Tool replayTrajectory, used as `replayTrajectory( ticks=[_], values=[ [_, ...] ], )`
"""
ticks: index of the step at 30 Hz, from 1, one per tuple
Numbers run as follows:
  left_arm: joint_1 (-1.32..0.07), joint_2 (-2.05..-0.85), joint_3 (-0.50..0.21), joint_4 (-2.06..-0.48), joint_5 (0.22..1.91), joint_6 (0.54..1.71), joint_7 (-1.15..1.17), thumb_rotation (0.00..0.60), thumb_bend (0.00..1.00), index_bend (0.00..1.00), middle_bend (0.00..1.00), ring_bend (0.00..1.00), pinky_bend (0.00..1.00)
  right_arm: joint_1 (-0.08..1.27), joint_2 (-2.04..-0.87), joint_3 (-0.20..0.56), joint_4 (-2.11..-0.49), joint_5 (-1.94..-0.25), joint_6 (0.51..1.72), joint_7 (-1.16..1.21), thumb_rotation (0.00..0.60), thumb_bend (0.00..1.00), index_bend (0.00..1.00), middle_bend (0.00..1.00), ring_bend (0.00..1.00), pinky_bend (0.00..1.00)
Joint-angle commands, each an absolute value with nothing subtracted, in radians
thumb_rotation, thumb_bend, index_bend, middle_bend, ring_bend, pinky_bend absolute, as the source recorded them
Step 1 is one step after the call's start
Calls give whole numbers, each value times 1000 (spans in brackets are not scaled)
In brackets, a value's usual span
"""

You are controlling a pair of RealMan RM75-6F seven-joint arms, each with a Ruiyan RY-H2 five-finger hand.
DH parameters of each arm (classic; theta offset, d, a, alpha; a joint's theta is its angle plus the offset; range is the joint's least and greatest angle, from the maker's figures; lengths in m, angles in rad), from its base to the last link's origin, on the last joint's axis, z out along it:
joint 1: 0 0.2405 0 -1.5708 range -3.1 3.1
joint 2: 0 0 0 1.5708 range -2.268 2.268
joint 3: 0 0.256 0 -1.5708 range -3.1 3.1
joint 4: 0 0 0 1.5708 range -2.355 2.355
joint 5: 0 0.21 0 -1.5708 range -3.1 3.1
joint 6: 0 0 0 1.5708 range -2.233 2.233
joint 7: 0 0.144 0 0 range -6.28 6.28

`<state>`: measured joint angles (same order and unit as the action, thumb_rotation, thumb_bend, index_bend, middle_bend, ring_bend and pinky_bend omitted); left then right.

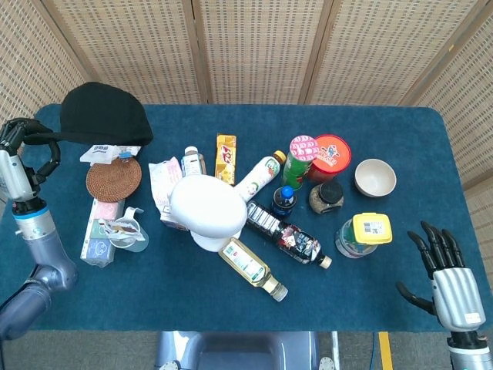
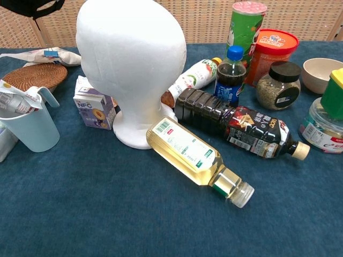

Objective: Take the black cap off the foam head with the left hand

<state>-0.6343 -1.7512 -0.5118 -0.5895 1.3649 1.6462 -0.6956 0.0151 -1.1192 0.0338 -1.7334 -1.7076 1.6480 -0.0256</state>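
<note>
The black fabric cap (image 1: 104,114) is off the head, held up at the far left end of the blue cloth-covered table (image 1: 431,139), above the white snack packet (image 1: 104,153) and the round woven rattan coaster (image 1: 113,180). The left hand (image 1: 17,145) grips it by the brim, fingers curled around the edge, the forearm standing nearly upright at the table's left edge. Only the head view shows this grip; in the chest view just a dark sliver of the cap (image 2: 45,6) pokes in at the top left corner, and neither hand appears there.

The bare white foam head (image 1: 206,210) stands near the table's middle. The chest view shows its smooth rounded face and flared base (image 2: 131,69) close up, along with the small purple juice carton (image 2: 92,107) touching its left side, which the head view half hides.

The right hand (image 1: 451,277) hovers at the near right corner, palm down, fingers apart and holding nothing.

Lying bottles number three: a pale yellow oil bottle (image 1: 253,267) against the head's base, a dark sauce bottle (image 1: 289,237), and a white drink bottle (image 1: 259,173). One small cola bottle (image 1: 283,200) stands upright. There is one white bowl (image 1: 375,177), one pale blue jug (image 2: 28,124), and one black-lidded glass jar (image 1: 326,197).
</note>
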Motion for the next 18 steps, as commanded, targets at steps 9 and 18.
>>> replayTrajectory(
  ticks=[9,18],
  values=[
    [-598,-1799,-345,-452,1418,1537,-747,600,443,708,487,299,423,15,-1113,32,-1738,-1708,1649,-16,600,217,94,0,11,0],
    [-493,-1529,-169,-810,1508,1412,-651,600,117,204,33,0,97,13,-1104,31,-1740,-1713,1654,3,600,217,94,0,12,0]
  ],
)
